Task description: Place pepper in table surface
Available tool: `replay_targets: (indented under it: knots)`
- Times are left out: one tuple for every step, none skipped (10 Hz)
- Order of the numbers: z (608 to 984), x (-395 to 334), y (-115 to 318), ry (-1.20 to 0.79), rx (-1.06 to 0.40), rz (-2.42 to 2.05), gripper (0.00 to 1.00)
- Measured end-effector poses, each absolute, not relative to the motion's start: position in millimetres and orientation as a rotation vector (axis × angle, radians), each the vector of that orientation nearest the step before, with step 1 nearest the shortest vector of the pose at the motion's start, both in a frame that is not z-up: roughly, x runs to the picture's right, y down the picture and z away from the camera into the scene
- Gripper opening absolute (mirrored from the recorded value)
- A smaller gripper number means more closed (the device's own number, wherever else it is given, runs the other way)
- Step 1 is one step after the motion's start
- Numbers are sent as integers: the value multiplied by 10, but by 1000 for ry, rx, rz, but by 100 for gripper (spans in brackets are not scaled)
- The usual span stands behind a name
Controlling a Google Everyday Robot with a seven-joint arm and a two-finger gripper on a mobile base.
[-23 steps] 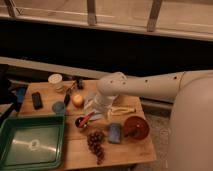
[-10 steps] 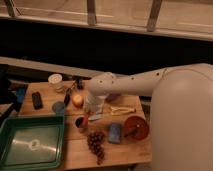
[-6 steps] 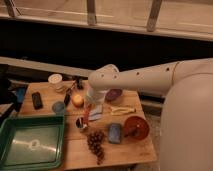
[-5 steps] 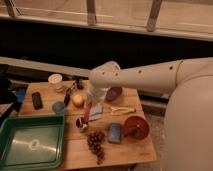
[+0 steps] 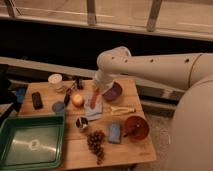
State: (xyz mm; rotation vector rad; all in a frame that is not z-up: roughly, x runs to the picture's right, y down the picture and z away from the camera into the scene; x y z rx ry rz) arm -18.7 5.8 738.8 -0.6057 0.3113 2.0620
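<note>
The pepper (image 5: 93, 98) is slim and red-orange. It hangs point down from my gripper (image 5: 96, 88), which is shut on its upper end. It hovers above a grey-blue cloth (image 5: 95, 109) near the middle of the wooden slatted table surface (image 5: 75, 155). My white arm reaches in from the right. The round orange fruit (image 5: 77, 100) is just left of the pepper and a purple bowl (image 5: 113, 92) is just right of it.
A green tray (image 5: 31, 142) fills the front left. A dark grape cluster (image 5: 96, 144), a blue block (image 5: 115, 132), a red bowl (image 5: 136, 127), a small cup (image 5: 81, 123) and a yellow item (image 5: 120, 110) lie in front. A white cup (image 5: 55, 80) and a black object (image 5: 36, 100) are at the back left.
My arm swung left from the table's middle, dipped low by the cloth, then rose. The pepper now hangs under the gripper.
</note>
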Motion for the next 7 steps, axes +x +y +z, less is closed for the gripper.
replay_targets:
  knots:
    - [7429,-161,95,331,-616,2072,0]
    - [7540,-120,205,365,-634,2087,0]
    - [7669,-61,327,391,-652,2104,0]
    - [7790,-12,442,412,-672,2118,0]
    - [7977,45,635,446,-707,2135,0]
    - [8116,73,795,475,-739,2146,0]
    - [8221,85,931,500,-771,2153,0]
